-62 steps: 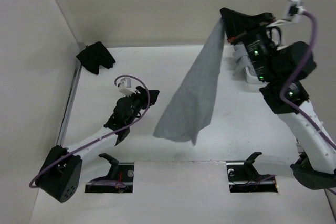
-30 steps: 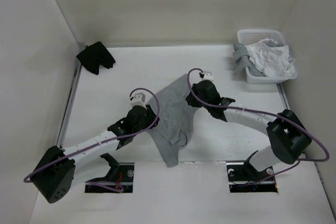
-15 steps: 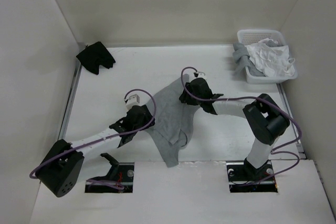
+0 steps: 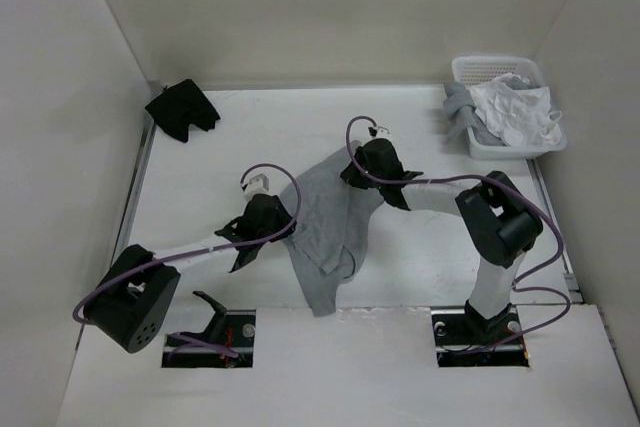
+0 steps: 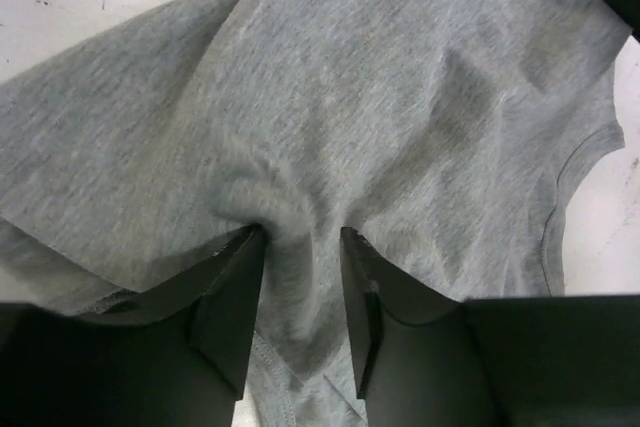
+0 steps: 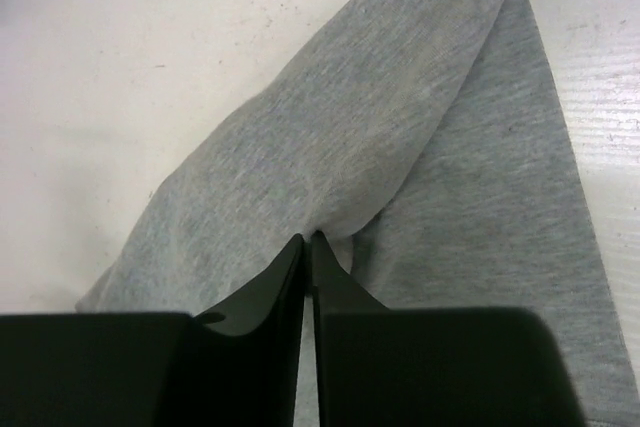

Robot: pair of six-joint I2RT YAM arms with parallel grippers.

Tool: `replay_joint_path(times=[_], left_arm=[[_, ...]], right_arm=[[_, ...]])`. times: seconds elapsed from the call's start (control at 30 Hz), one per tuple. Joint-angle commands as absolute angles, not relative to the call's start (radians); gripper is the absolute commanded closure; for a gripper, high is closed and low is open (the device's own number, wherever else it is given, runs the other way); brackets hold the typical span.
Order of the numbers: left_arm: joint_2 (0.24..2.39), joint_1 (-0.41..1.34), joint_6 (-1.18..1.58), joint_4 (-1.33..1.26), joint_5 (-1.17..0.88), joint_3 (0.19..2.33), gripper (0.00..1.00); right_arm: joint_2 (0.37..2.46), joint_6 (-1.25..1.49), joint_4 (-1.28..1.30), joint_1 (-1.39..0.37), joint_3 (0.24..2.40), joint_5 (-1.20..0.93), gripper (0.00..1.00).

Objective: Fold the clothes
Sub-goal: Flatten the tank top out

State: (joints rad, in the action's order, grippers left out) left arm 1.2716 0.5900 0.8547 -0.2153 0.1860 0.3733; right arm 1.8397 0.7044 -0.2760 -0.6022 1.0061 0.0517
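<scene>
Dropped from its earlier hang, tank top [image 4: 325, 222] lies rumpled on table [image 4: 250, 137], well left of laundry basket [image 4: 505, 150]. Right gripper [image 6: 308, 237] pinches a fold on the basket-side edge. Left gripper [image 5: 302, 232], jaws apart, straddles a pucker on the edge away from the basket.

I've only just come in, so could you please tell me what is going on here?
A grey tank top lies crumpled on the table for folding. The right hand pinches a fold at its far edge. The left hand, open, straddles a bunch of fabric on its left side.
</scene>
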Motion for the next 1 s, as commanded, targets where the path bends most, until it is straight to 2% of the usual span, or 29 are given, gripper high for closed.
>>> replay_joint_path(times=[0.0, 0.1, 0.23, 0.37, 0.5, 0.6, 0.77, 0.83, 0.97], left_arm=[[1.221, 0.574, 0.853, -0.241, 0.176, 0.362, 0.81], [1.186, 0.545, 0.835, -0.244, 0.176, 0.374, 0.93], [1.172, 0.519, 0.824, -0.268, 0.180, 0.454, 0.98], [1.151, 0.458, 0.864, -0.288, 0.131, 0.654, 1.00], [1.059, 0.433, 0.883, -0.267, 0.121, 0.851, 1.00], [0.961, 0.432, 0.902, -0.246, 0.110, 0.891, 0.99], [0.761, 0.439, 0.893, -0.105, 0.106, 0.865, 0.98], [0.666, 0.424, 0.887, -0.013, 0.098, 0.809, 0.97], [0.607, 0.357, 0.876, 0.072, 0.057, 0.685, 0.96]], right_arm=[[1.827, 0.701, -0.364, -0.593, 1.042, 0.044, 0.93], [1.780, 0.686, -0.353, -0.596, 1.036, 0.057, 0.94], [1.652, 0.651, -0.318, -0.596, 1.037, 0.071, 0.94], [1.513, 0.577, -0.168, -0.594, 1.196, 0.061, 0.95], [1.357, 0.477, 0.074, -0.614, 1.473, 0.069, 0.94], [1.257, 0.459, 0.168, -0.672, 1.516, 0.075, 0.94], [1.034, 0.492, 0.275, -0.841, 1.388, 0.129, 0.93], [0.893, 0.567, 0.276, -0.980, 1.211, 0.187, 0.92], [0.815, 0.642, 0.314, -1.055, 1.030, 0.193, 0.91]])
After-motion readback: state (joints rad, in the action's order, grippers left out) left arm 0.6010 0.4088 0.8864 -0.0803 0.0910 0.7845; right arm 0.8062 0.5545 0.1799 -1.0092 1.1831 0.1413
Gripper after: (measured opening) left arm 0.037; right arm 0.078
